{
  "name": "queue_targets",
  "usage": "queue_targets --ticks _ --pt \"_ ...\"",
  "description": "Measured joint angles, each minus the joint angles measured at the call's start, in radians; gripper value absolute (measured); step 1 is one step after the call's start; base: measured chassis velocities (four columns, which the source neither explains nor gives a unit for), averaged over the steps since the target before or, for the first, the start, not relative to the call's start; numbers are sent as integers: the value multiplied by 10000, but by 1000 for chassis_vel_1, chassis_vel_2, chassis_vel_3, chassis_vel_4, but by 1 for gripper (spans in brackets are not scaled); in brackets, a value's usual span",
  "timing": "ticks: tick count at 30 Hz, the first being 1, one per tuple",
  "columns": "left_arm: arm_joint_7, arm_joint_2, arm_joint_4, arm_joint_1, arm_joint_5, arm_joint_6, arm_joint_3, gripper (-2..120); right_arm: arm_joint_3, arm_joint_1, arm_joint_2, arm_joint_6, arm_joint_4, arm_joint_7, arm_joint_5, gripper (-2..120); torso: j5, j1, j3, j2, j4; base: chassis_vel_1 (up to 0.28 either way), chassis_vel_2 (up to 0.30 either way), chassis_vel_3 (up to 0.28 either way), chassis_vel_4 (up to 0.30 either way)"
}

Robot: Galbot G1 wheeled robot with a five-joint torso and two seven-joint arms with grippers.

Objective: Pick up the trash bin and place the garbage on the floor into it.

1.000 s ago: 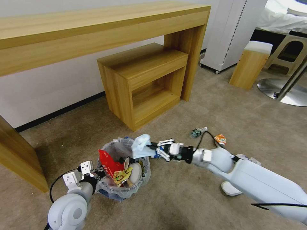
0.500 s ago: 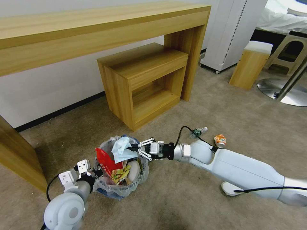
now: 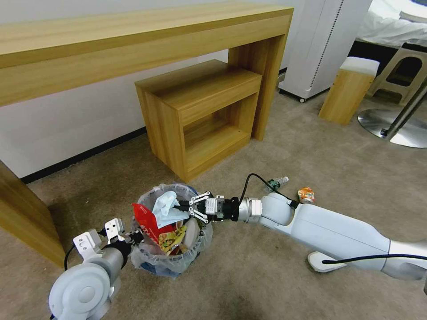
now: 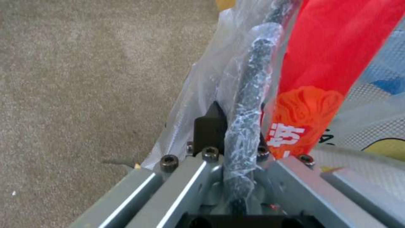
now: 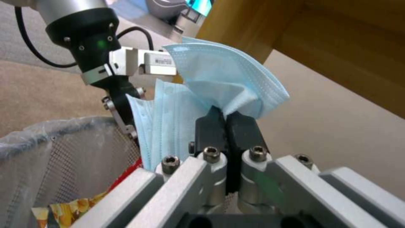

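The trash bin (image 3: 175, 266), lined with crinkled clear plastic, stands low over the beige floor (image 3: 249, 284) and holds a red printed bag (image 3: 149, 224) and a yellow wrapper (image 3: 174, 242). My left gripper (image 3: 132, 237) is shut on its plastic-wrapped rim (image 4: 249, 95), with the left gripper (image 4: 236, 133) closed around it. My right gripper (image 3: 181, 207) reaches over the bin's mouth, shut on a blue mask (image 3: 165, 209). Up close, the right gripper (image 5: 227, 122) pinches the mask (image 5: 219, 79) above the bin's mesh wall (image 5: 63, 152). A small bottle (image 3: 276, 182), an orange can (image 3: 306, 194) and a white slipper (image 3: 321, 262) lie on the floor.
A long wooden desk (image 3: 147, 35) runs along the wall with a low wooden cabinet (image 3: 200, 115) under it. The desk's leg (image 3: 26, 222) stands close to the bin's left. A white appliance (image 3: 320, 44), a wooden stool (image 3: 349, 89) and a round metal base (image 3: 396, 129) stand at the right.
My right gripper carried the blue mask leftward from beside the bin to over its mouth. The left arm and the bin shifted slightly left.
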Motion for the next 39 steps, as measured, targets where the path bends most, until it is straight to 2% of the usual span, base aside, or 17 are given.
queue_targets --ticks 24,39 --pt "-159 -23 -507 145 -215 -64 -72 0 -1324 550 608 47 -880 176 5 0 -1 0 0 0 0 0 0 0 0" --pt "-141 55 -680 276 -209 -109 -141 0 -1390 616 790 57 -1093 239 -13 3 -1 0 0 0 1 0 0 0 0"
